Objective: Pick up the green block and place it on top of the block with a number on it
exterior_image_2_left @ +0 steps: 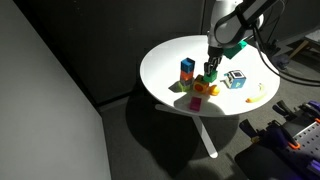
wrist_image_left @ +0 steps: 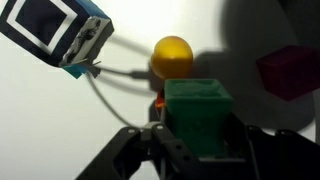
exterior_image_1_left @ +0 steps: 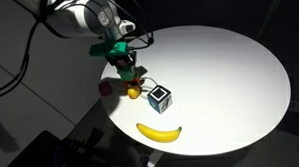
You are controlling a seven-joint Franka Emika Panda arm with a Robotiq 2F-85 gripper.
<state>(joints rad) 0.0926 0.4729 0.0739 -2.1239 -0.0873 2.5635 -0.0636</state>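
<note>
We find the hand clenched on the green block, gripping two opposite sides. The block is held just beside the yellow ball. The pink cube and the black-and-white cube lie apart on the white counter.

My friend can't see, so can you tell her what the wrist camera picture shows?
A claw grips a green block between its fingers, low in the middle, over a white table. Just past it sits a yellow ball, with a black-and-white cube at the top left and a pink cube at the right edge.
</note>
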